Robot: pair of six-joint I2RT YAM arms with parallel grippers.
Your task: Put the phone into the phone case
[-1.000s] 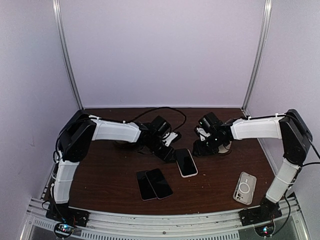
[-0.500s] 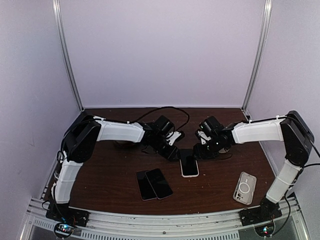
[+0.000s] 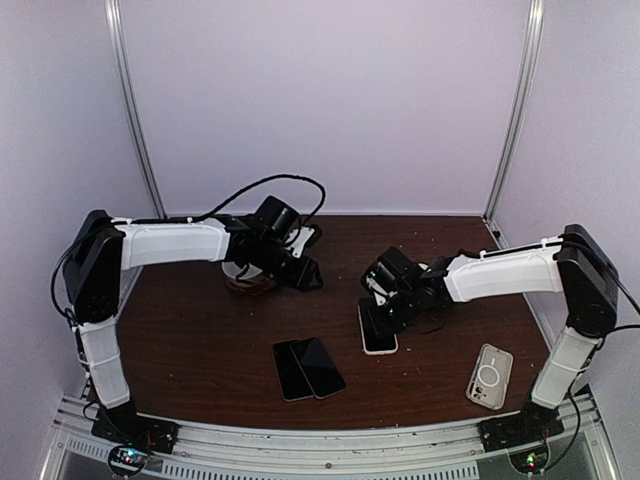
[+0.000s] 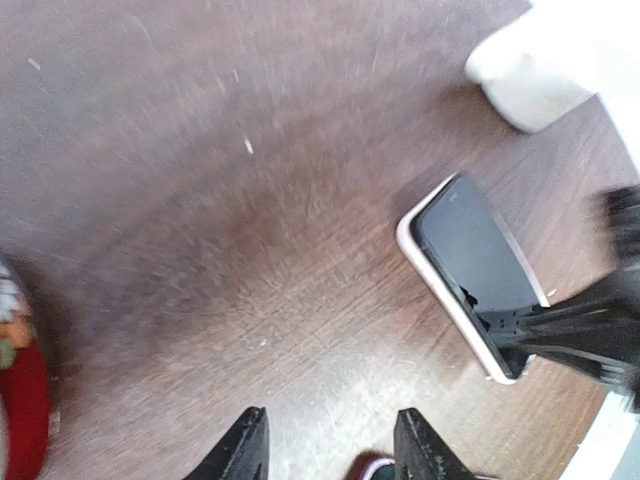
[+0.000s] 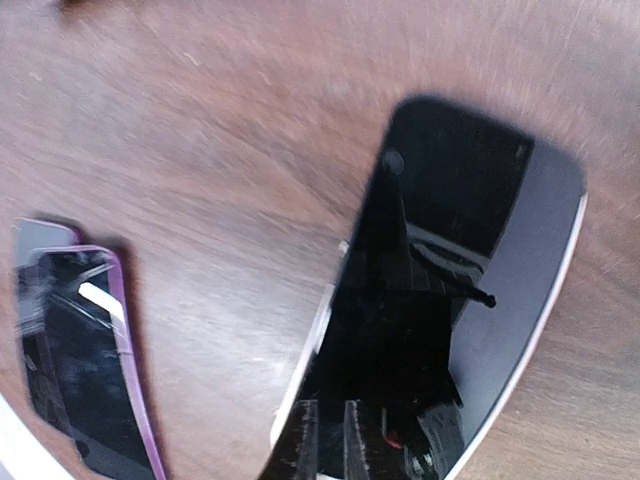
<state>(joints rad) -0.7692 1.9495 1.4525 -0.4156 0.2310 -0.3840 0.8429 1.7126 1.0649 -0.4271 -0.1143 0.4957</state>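
The phone (image 3: 379, 338), black-screened with a white edge, lies flat on the brown table mid-right; it also shows in the left wrist view (image 4: 470, 265) and the right wrist view (image 5: 490, 220). My right gripper (image 3: 373, 318) is over its left edge, its fingers (image 5: 305, 440) pressed nearly together with nothing between them. My left gripper (image 3: 307, 275) is open and empty, off to the phone's upper left, over bare wood (image 4: 330, 450). The clear phone case (image 3: 490, 376) lies at the front right, apart from both grippers.
Two more phones (image 3: 308, 368) lie side by side at the front centre, one purple-edged (image 5: 85, 350). A red and white object (image 3: 250, 279) sits under the left arm. A black cable (image 3: 270, 185) loops up behind the left wrist.
My left arm has pulled back to the left and away from the phone. My right gripper has moved left and nearer, onto the phone's left edge. The phone has stayed in the same place.
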